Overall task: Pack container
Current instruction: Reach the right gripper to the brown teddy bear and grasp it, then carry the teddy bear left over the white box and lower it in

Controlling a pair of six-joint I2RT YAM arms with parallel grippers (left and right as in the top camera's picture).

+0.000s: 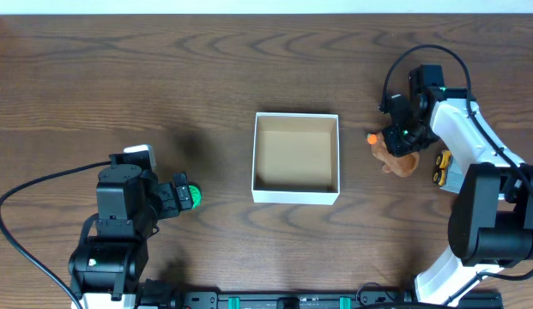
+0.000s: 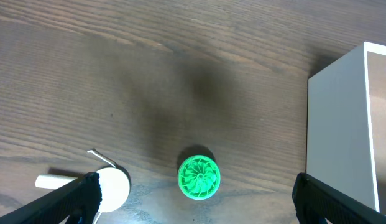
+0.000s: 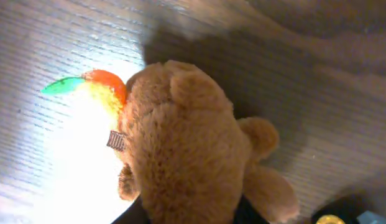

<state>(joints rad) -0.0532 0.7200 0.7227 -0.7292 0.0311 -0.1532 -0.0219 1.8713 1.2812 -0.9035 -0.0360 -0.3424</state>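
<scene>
**Overhead and wrist views.** Wood-grain table (image 1: 163, 69) carrying all items. Right arm (image 1: 489, 197) at the right edge, and left arm (image 1: 112, 232) at the lower left.

- **Container** (image 1: 296, 196): square, open-topped, with white walls and a tan floor. It stands upright at the table's centre, between the two arms and apart from both.
- **Bear** (image 1: 405, 163): brown plush, to the right of the container and not touching it.
- **Right gripper** (image 1: 402, 137): sits over the bear. In the wrist view dark fingers press in at both flanks of the plush, so the jaws are drawn in onto the bear.
- **Car** (image 1: 440, 167): yellow, just right of the bear, partly hidden by the right arm.
- **Left gripper** (image 2: 196, 180): jaws spread wide, gripping nothing.
- **Green disc** (image 2: 199, 177): ribbed, lying on the table between the spread fingers (image 2: 68, 202) and touching neither. It is well left of the container wall.
- **White knob** (image 2: 113, 186): on the table, just beside one fingertip.
- **Orange piece** (image 3: 99, 84): green-tipped, at the bear's head, on the side nearest the container
</scene>
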